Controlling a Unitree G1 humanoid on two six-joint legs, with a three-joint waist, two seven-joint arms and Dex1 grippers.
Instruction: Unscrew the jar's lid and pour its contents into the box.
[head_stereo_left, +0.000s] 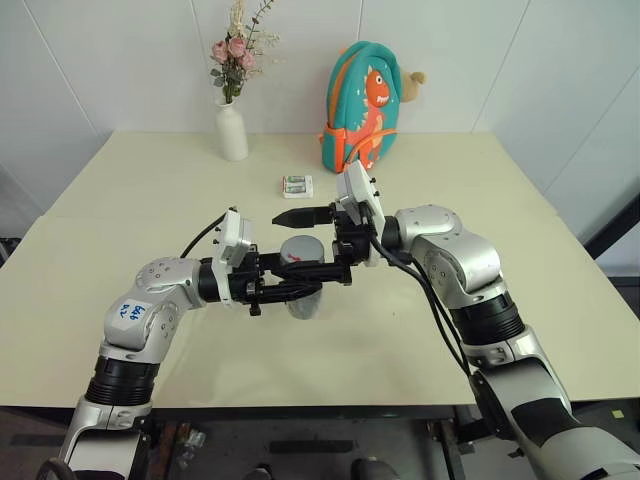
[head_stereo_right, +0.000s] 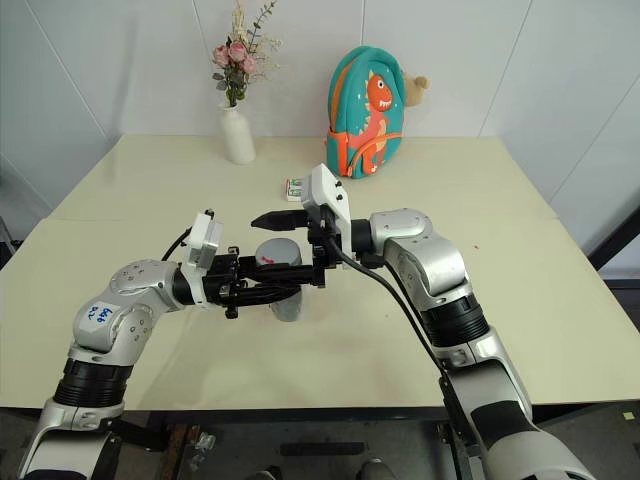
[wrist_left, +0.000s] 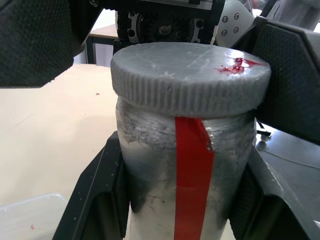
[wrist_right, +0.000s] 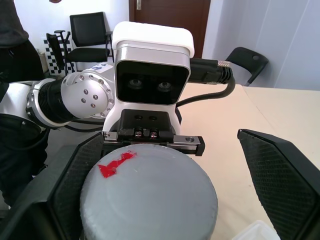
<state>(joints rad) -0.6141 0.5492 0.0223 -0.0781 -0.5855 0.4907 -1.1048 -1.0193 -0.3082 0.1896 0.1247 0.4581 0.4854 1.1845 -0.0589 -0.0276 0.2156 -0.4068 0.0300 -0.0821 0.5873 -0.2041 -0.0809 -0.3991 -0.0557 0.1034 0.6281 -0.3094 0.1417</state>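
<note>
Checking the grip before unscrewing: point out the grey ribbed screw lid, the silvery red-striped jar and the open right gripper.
lid (wrist_left: 190, 75), left wrist view, flat top.
jar (wrist_left: 150, 165), left wrist view, side wall.
right gripper (wrist_right: 172, 175), right wrist view, between its fingertips.

The grey lid with its red mark sits between the right gripper's two wide-apart black fingers. At twelve o'clock beyond it stands the left arm's white camera housing.

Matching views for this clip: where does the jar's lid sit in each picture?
Left eye view: lid at centre, between both grippers.
Right eye view: lid left of centre.
Left wrist view: lid across the upper middle, atop the jar.
Right wrist view: lid at bottom centre.
Shared landmark: the lid's red mark.
</note>
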